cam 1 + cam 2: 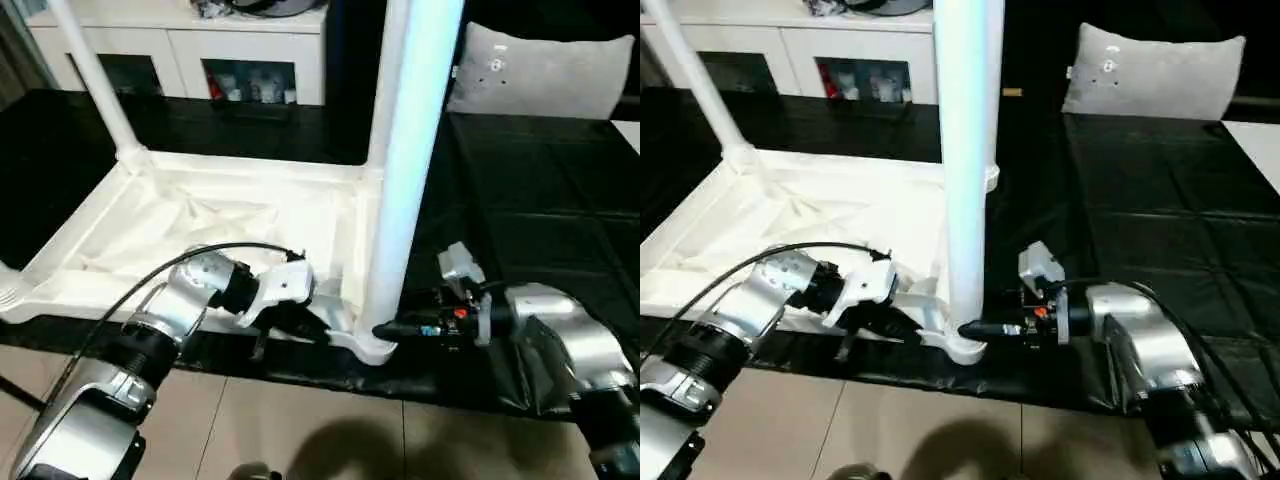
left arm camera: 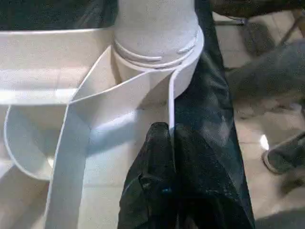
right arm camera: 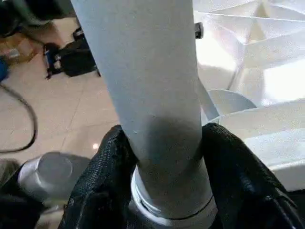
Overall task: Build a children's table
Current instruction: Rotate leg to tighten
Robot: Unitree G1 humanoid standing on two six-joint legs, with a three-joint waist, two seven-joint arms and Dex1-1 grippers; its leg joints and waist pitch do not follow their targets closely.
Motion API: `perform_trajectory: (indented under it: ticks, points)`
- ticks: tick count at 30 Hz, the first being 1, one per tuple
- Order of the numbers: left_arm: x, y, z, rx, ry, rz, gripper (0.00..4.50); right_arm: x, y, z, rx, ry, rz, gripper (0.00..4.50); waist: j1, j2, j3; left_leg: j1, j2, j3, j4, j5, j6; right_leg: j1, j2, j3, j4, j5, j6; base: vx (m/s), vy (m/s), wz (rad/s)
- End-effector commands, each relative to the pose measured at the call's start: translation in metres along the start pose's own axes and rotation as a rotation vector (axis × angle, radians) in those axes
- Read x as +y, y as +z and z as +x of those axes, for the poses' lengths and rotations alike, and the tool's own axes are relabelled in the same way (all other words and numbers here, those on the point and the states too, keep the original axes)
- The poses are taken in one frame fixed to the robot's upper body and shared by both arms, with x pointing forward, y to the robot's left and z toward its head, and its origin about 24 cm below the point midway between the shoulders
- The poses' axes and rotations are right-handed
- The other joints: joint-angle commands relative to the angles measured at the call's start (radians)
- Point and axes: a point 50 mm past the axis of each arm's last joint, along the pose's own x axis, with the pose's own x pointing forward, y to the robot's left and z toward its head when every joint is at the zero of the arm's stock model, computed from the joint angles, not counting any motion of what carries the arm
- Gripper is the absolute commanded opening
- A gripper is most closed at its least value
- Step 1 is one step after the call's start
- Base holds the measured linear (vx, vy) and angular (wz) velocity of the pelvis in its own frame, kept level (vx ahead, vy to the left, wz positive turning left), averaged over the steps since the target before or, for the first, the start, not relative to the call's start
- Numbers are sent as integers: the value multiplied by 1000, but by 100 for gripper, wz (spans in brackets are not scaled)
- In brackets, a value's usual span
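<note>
The children's table lies upside down, its white top (image 1: 200,220) on the black surface with the ribbed underside facing up. A white leg (image 1: 415,150) stands upright in the near right corner socket (image 1: 372,348). Two more legs rise at the far left (image 1: 95,75) and far right (image 1: 385,80) corners. My right gripper (image 1: 390,330) is closed around the base of the near leg, a black finger (image 3: 102,176) pressed on each side of it. My left gripper (image 1: 890,322) is shut on the top's thin front rim (image 2: 170,105), just left of that socket.
The black-covered work surface (image 1: 540,200) extends to the right and behind. A grey cushion (image 1: 540,70) lies at its back right, and a white cabinet (image 1: 180,40) stands behind. Tiled floor (image 1: 300,430) lies below the front edge.
</note>
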Motion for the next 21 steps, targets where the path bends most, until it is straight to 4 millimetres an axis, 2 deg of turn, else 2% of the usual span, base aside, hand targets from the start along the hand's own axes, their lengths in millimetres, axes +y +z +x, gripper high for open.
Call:
perform_trajectory:
  ticks: [1,3,4,5,6,10,11,14,16,17,20,21]
  points:
    - [9,10,3,-29,127,-18,0,10,8,18,-78,64,28,187,-3,-14,-70,4,34,-5,-73,-177,51,61,-52,41,-77,-289,-198,0,0,0]
    - [11,13,8,-53,167,-59,0,10,6,22,-74,22,33,187,-8,-12,-67,4,32,-7,-76,-204,35,60,-53,39,-83,-351,-177,0,0,0]
    - [12,18,15,-81,205,-106,0,8,4,29,-70,-36,46,187,-16,-12,-63,5,30,-7,-79,-226,25,59,-52,38,-92,-412,-157,0,0,0]
    - [13,20,18,-85,221,-115,0,7,4,31,-71,-58,51,187,-17,-10,-62,6,28,-9,-78,-233,21,58,-53,36,-94,-435,-150,0,0,0]
    - [14,20,20,-85,233,-123,0,7,4,33,-73,-68,53,187,-21,-12,-63,4,25,-11,-79,-236,20,62,-55,34,-100,-469,-130,0,0,0]
    - [22,25,36,-79,344,-201,0,-4,2,48,-61,-251,65,187,-44,-15,-63,-5,19,-12,-78,-213,21,62,-48,33,-100,-457,-113,0,0,0]
    - [24,26,38,-76,364,-214,0,-6,2,51,-58,-289,67,187,-48,-15,-64,0,16,-12,-76,-215,22,60,-49,31,-105,-476,-106,0,0,0]
    - [31,31,44,-75,453,-248,0,-19,3,59,-73,-461,98,187,-63,-11,-63,-2,12,-10,-75,-215,28,56,-46,30,-111,-500,-96,0,0,0]
    - [39,37,47,-81,531,-267,0,-31,5,67,-97,-615,145,187,-67,-7,-67,0,11,-13,-75,-214,23,57,-46,27,-111,-490,-97,0,0,0]
    - [42,40,48,-88,561,-272,0,-36,5,71,-105,-688,179,187,-69,-2,-68,-1,12,-14,-76,-211,21,55,-45,30,-108,-472,-102,0,0,0]
    - [46,45,49,-98,609,-266,0,-42,7,80,-131,-778,215,187,-78,1,-71,-4,13,-16,-78,-212,24,60,-44,30,-100,-384,-133,0,0,0]
    - [47,47,50,-98,617,-258,0,-43,9,83,-145,-789,210,222,-77,2,-74,-4,14,-15,-77,-207,27,61,-44,31,-98,-358,-141,0,0,0]
